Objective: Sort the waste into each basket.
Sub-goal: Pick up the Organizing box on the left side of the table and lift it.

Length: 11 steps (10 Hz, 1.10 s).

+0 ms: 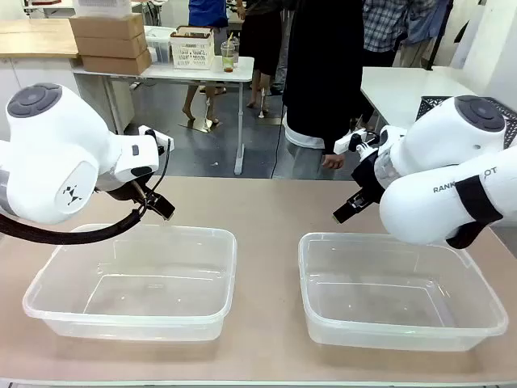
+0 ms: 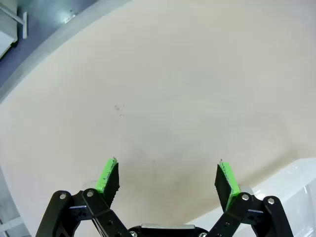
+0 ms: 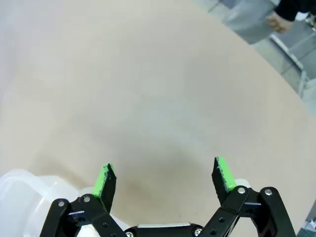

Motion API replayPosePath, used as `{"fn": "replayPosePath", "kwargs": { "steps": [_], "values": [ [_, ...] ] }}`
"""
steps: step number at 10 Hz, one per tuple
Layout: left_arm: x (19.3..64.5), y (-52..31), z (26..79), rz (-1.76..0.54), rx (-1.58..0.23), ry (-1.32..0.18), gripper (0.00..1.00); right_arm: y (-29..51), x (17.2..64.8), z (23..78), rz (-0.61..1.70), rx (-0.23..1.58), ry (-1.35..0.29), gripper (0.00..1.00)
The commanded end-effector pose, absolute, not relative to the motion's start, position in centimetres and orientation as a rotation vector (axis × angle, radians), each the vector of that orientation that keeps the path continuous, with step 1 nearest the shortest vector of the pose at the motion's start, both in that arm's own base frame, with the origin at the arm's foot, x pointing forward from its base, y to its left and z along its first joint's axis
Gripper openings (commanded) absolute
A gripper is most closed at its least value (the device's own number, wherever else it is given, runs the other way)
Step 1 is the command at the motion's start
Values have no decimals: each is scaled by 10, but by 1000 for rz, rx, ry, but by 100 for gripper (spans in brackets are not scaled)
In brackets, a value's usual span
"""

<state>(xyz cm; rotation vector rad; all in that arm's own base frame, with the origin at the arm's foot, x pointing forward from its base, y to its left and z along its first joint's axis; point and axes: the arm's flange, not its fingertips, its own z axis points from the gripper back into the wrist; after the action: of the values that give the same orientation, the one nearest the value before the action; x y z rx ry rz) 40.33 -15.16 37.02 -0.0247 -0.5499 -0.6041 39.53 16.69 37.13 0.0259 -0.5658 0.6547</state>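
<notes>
Hovering wide open, nothing held: left gripper (image 1: 164, 213) by far rim of left basket (image 1: 121, 320), right gripper (image 1: 342, 212) by far-left corner of right basket (image 1: 404, 328). Baskets empty, long axes along table (image 1: 266, 202) near edge. Person's hand (image 1: 331, 162) at far edge, nearer right gripper.

person (image 1: 323, 73): cut off at top edge | left basket (image 2: 291, 183): cropped by corner

Grey floor (image 1: 161, 137), white bg table (image 1: 161, 74) w/ cardboard boxes (image 1: 109, 40), ppl (image 1: 323, 73) standing behind
</notes>
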Motion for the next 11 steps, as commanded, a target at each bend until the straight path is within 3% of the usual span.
{"fn": "replayPosePath", "kwargs": {
  "steps": [1, 10, 11],
  "values": [
    [403, -152, 370, -604, -25, -550, 100, 167, 395, 371, 655, 26, -566, 100],
    [403, -152, 370, -604, -25, -550, 100, 167, 395, 371, 656, 25, -566, 100],
    [389, -152, 427, -639, 0, -586, 100, 156, 387, 429, 651, -9, -650, 100]
  ]
}}
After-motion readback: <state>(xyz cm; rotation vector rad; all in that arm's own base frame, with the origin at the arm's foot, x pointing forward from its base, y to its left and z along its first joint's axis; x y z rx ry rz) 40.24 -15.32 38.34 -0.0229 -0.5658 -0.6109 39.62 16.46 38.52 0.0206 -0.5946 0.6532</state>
